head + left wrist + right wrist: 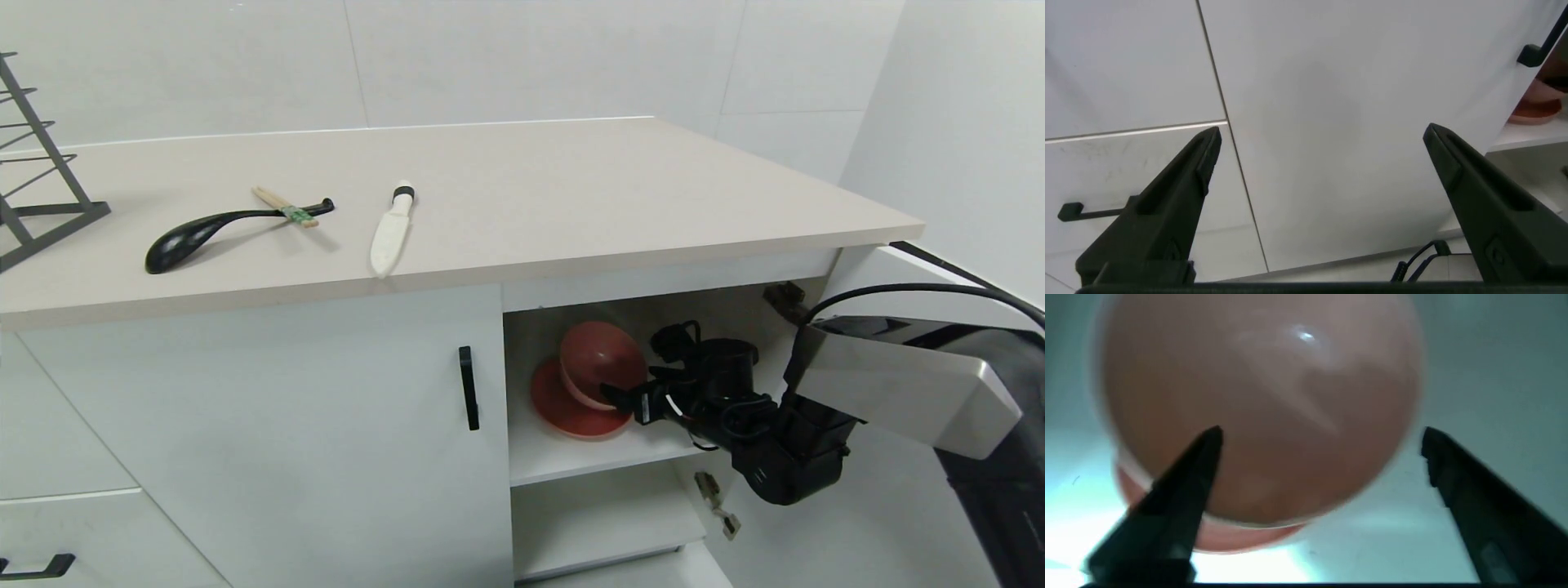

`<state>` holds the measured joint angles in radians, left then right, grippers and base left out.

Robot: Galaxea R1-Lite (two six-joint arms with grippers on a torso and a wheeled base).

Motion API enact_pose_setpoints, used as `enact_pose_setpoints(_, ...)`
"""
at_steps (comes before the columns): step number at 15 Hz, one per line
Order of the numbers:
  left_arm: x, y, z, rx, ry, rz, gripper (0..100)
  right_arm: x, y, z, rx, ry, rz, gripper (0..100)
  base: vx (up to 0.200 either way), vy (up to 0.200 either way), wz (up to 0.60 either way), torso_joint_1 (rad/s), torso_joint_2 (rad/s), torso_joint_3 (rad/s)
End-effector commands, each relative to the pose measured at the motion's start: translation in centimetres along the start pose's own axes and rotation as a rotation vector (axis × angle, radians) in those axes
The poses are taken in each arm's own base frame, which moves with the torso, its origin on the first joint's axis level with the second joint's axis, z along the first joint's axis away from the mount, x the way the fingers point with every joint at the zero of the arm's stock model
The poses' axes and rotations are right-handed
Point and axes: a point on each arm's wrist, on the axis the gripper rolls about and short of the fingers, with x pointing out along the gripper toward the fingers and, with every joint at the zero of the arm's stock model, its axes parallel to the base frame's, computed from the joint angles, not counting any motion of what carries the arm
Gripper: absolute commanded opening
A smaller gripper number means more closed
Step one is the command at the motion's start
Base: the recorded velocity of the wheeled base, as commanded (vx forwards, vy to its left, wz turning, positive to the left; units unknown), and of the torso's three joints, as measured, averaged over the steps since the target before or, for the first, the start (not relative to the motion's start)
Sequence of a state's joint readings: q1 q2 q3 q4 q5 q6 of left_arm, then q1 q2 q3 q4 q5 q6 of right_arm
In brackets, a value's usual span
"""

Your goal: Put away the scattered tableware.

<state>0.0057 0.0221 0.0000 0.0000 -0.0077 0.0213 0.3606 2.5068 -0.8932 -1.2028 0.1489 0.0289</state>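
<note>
Two glossy red dishes: round bowl [602,358] tilted over flat plate [562,415].

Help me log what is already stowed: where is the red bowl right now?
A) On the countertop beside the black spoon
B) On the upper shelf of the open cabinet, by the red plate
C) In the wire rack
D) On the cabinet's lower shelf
B: the red bowl sits tilted by the red plate on the upper shelf of the open cabinet, with the right gripper at its rim.
</note>
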Motion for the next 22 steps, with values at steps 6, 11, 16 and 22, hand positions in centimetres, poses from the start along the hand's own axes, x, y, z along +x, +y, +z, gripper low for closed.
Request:
enact_pose_setpoints(6, 0.0, 0.0, 0.0, -0.004, 0.004, 0.000, 100, -2.1, 1.6, 0.5, -0.091, -0.053, 0.083, 100, 0.000, 0.000, 0.00, 0.000, 0.00, 0.000)
enact_pose_setpoints(11, 0.0, 0.0, 0.0, -0.004, 0.002, 0.000, 100, -9.7, 3.9, -0.1, -0.172, -0.078, 0.122, 100, 0.000, 0.000, 0.00, 0.000, 0.00, 0.000)
enact_pose_setpoints(16, 0.0, 0.0, 0.0, -0.004, 0.004, 0.000, 100, -19.3, 5.0, 2.2, -0.258, -0.124, 0.121, 100, 0.000, 0.000, 0.00, 0.000, 0.00, 0.000)
enact_pose_setpoints(22, -0.1, 0.0, 0.0, -0.004, -0.005, 0.000, 100, -27.3, 5.2, 5.4, -0.291, -0.338, 0.067, 100, 0.000, 0.000, 0.00, 0.000, 0.00, 0.000)
